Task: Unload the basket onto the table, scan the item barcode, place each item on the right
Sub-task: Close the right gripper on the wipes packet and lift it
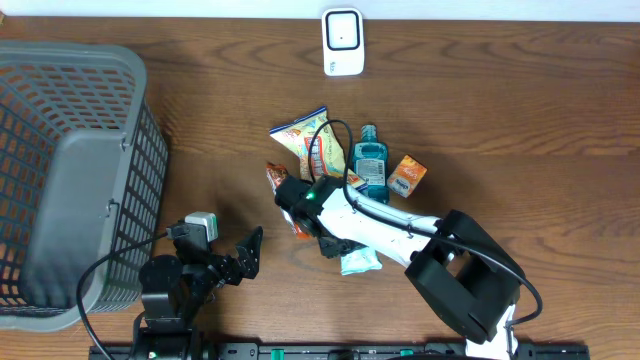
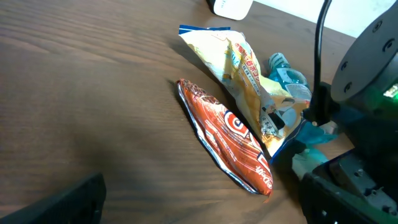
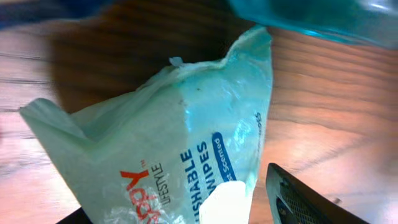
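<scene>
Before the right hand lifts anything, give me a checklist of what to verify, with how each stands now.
1. The wipes pack sits directly in front of the right hand: ok.
2. Grip on the pack: cannot tell; only one finger shows beside it.
3. Barcode found: cannot tell; none on the face in view.
4. The scanner stands at the far edge of the table, uncovered: ok.
5. The left hand is open, apart from the snack bags: ok.

Red packet (image 2: 227,140) touching yellow bag (image 2: 249,71)
</scene>
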Action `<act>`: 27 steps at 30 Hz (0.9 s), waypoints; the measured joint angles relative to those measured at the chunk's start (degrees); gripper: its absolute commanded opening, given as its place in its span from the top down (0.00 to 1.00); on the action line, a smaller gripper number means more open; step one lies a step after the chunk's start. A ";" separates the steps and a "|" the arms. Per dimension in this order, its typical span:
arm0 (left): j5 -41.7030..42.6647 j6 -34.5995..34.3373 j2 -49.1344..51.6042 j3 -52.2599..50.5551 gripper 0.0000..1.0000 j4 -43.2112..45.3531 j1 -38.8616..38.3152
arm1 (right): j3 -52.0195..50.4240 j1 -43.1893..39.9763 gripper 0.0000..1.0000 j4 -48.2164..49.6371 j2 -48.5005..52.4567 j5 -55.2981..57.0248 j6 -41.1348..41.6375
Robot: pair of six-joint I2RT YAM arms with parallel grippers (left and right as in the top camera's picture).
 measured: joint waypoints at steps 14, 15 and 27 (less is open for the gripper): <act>0.00 0.00 0.00 0.00 0.02 0.00 0.00 | 0.00 0.00 0.50 -1.86 0.00 3.93 1.90; 0.00 0.00 0.00 0.00 0.01 0.00 0.00 | 0.00 0.02 0.48 -2.21 0.00 4.31 2.01; 0.00 0.00 0.00 0.00 0.01 0.00 0.00 | -2.58 0.00 0.59 -2.40 0.94 7.45 2.64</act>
